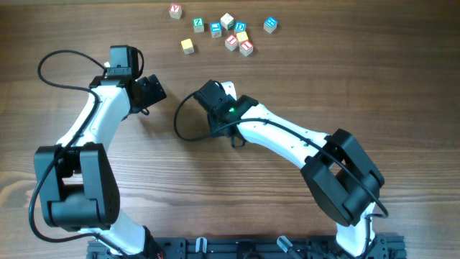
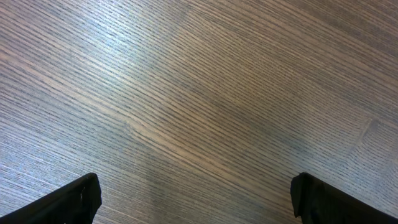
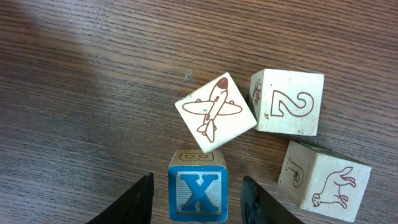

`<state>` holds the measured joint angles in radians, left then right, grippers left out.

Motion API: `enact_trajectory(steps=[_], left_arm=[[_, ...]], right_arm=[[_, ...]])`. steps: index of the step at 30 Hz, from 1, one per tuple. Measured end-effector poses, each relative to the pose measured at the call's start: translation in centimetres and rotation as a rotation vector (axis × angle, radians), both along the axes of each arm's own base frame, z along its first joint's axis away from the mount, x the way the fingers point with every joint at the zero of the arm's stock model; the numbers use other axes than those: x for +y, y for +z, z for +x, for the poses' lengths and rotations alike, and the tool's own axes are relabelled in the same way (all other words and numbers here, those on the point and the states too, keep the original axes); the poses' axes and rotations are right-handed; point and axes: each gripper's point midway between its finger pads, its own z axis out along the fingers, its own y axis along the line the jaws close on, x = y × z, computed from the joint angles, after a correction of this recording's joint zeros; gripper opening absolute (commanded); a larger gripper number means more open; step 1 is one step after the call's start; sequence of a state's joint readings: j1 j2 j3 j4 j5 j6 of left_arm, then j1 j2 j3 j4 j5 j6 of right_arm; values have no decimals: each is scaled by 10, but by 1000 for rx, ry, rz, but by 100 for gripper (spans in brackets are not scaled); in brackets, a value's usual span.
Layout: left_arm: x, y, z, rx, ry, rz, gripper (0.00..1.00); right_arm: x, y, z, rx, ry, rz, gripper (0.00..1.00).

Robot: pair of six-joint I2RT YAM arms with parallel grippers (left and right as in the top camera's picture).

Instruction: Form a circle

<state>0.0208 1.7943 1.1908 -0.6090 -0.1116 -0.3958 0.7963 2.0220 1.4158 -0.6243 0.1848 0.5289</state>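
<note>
— How far along is the circle (image 1: 228, 88)?
— Early, I'd judge. It sits mid-table under your right claw (image 3: 197, 180), whose jaws stand apart around the blue X cube (image 3: 197, 194), slim gaps both sides. The airplane cube (image 3: 216, 112), "2" cube (image 3: 289, 102) and animal cube (image 3: 323, 177) make an arc, not a ring.
— And the left?
— Your left claw (image 2: 199, 208) gapes wide over the table (image 2: 186, 93), holding nothing. Spare cubes (image 1: 230, 32) lie close together.
</note>
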Motion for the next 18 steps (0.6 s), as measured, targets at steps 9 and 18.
enact_trajectory(steps=[9, 18], left_arm=[[0, 0, 0, 0, 0, 0, 100], [0, 0, 0, 0, 0, 0, 100]], right_arm=[[-5, -10, -2, 2, -11, -9, 46], [-4, -10, -1, -4, -15, -6, 39]])
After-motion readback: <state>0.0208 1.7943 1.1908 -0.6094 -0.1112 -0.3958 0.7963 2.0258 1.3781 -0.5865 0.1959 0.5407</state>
